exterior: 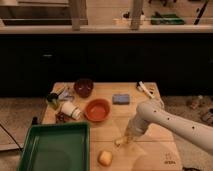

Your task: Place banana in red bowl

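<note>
The banana (120,142) is a small yellow stick lying on the wooden table, to the right of and nearer than the red bowl (97,109). My gripper (127,137) hangs from the white arm that reaches in from the right. It is down at the table, right at the banana's upper right end. The red bowl sits near the table's middle, upright and with nothing showing in it, about one bowl's width up and left of the gripper.
A dark brown bowl (83,87) stands behind the red one. A white cup (70,109) and a small can (52,100) lie to its left. There is a blue sponge (120,98) at the back, a roundish yellow-tan fruit (104,158) at the front and a green tray (55,148) at the front left.
</note>
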You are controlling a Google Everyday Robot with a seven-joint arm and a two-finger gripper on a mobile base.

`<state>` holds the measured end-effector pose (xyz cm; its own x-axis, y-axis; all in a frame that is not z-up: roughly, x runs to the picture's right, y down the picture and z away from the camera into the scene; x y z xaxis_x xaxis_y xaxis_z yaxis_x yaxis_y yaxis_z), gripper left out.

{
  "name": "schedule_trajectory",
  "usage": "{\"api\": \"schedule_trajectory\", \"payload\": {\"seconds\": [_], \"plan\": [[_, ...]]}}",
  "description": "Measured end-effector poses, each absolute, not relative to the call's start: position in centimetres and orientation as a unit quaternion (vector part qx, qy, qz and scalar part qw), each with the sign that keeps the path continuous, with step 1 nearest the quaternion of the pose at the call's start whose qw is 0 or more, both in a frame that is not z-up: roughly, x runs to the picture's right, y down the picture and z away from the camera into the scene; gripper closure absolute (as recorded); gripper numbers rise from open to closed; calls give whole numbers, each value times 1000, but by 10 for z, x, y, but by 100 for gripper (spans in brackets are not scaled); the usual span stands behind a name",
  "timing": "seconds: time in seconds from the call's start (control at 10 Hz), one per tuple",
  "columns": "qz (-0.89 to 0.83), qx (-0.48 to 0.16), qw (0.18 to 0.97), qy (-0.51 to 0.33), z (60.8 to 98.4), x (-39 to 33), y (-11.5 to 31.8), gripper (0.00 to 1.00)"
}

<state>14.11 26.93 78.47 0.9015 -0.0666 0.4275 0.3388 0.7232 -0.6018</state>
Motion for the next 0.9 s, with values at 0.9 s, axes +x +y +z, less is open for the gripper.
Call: {"api": "schedule_trajectory", "payload": {"seconds": [0.9], "plan": [[-112, -274, 946, -132, 748, 174, 190, 100]]}}
